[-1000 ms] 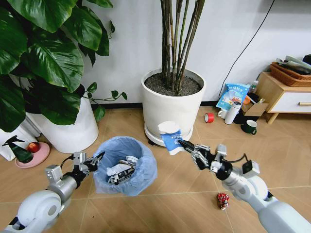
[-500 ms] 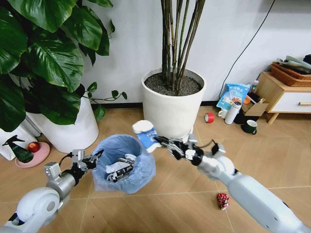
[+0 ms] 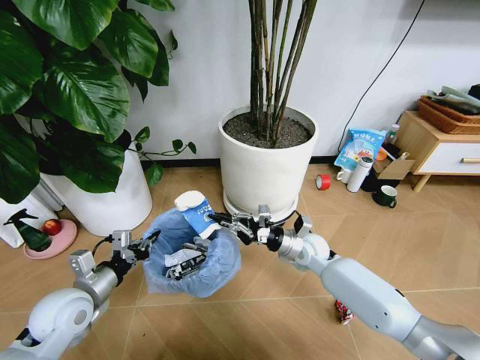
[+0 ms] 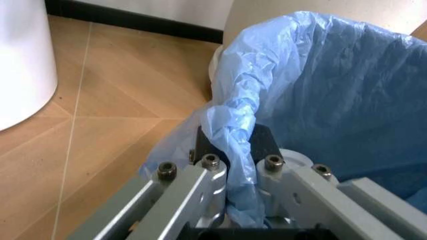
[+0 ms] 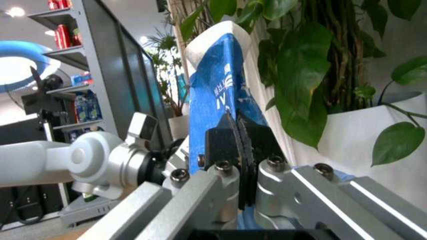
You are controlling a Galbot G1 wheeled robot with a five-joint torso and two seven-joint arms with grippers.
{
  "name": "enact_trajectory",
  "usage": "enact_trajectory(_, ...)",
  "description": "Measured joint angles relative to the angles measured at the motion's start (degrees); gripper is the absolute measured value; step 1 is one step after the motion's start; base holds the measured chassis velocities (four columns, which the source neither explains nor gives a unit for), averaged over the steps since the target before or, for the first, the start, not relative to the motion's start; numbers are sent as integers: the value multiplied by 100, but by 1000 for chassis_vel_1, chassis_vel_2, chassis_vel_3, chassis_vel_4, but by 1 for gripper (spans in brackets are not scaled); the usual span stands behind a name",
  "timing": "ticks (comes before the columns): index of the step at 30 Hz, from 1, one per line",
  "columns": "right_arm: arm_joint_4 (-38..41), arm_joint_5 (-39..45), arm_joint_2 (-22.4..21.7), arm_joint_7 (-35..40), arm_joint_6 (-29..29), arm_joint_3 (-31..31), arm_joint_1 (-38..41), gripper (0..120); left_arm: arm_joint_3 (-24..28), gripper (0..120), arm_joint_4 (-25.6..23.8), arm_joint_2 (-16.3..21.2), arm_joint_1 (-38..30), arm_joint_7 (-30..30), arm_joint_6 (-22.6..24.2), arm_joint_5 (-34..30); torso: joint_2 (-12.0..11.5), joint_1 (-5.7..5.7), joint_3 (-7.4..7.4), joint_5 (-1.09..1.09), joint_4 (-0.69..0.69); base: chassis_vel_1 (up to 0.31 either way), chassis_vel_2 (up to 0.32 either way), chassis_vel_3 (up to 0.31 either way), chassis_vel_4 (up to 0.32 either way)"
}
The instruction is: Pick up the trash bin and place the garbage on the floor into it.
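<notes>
While the left hand (image 3: 150, 243) is clenching the bin's (image 3: 193, 253) bag-lined rim, lifting it off the floor, the right hand (image 3: 219, 220) is pinching a blue-white packet (image 3: 196, 212) above the bin's opening.

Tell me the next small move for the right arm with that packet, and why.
Probably open the right gripper and let go. It is shut on the blue-white packet, which hangs above the open mouth of the trash bin, while the left gripper holds the bin's bagged rim. Released here, the packet should drop inside.
</notes>
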Motion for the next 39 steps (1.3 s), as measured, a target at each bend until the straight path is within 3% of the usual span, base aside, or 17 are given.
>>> enact_trajectory(9, -342, -198, 206, 90, 3, -149, 134, 1, -28, 0, -67, -57, 25, -5, 0, -6, 0, 0, 0, 0, 0, 0, 0, 0, 0)
enact_trajectory(16, -583, -346, 268, 176, 4, -200, 183, 25, -48, 0, -102, -90, 58, -18, 1, -18, 0, 0, 0, -1, 1, 0, 0, 0, 0)
enact_trajectory(18, -606, -351, 252, 182, 5, -170, 184, 37, -59, 0, -109, -97, 81, -18, 1, -19, 0, 0, 0, 0, 0, 0, 0, 0, 0)
enact_trajectory(24, -525, -337, 172, 229, 5, -53, 151, 54, -70, 0, -115, -97, 86, -25, 2, -25, 0, 0, 0, 1, 1, 0, 0, 0, 0)
enact_trajectory(28, -191, -312, -228, 584, 3, 421, -60, 74, -114, 0, -132, -98, 131, -50, 7, -27, 1, 0, -1, 0, 2, 0, 0, 0, 0)
enact_trajectory(29, -191, -312, -228, 584, 3, 421, -60, 74, -114, 0, -132, -98, 131, -50, 7, -27, 1, 0, -1, 0, 2, 0, 0, 0, 0)
enact_trajectory(31, 29, -341, -587, 1365, -33, 781, -409, 84, -170, 0, -169, -119, 180, -52, 8, -27, 1, -1, -1, 1, 2, 0, 0, 0, 0)
enact_trajectory(32, 29, -341, -587, 1365, -33, 781, -409, 84, -170, 0, -169, -119, 180, -52, 8, -27, 1, -1, -1, 1, 2, 0, 0, 0, 0)
enact_trajectory(35, 590, -432, -1183, 3381, -100, 1558, -1607, 97, -218, 0, -213, -162, 211, -53, 9, -10, 1, 0, -1, 4, -2, 0, 0, 0, 0)
enact_trajectory(36, 590, -432, -1183, 3381, -100, 1558, -1607, 97, -218, 0, -213, -162, 211, -53, 9, -10, 1, 0, -1, 4, -2, 0, 0, 0, 0)
enact_trajectory(39, 1416, -451, -1478, 5025, -486, 2452, -2902, 100, -240, 0, -225, -169, 211, -52, 9, -4, 1, -1, -2, -2, -3, 0, 0, 0, 0)
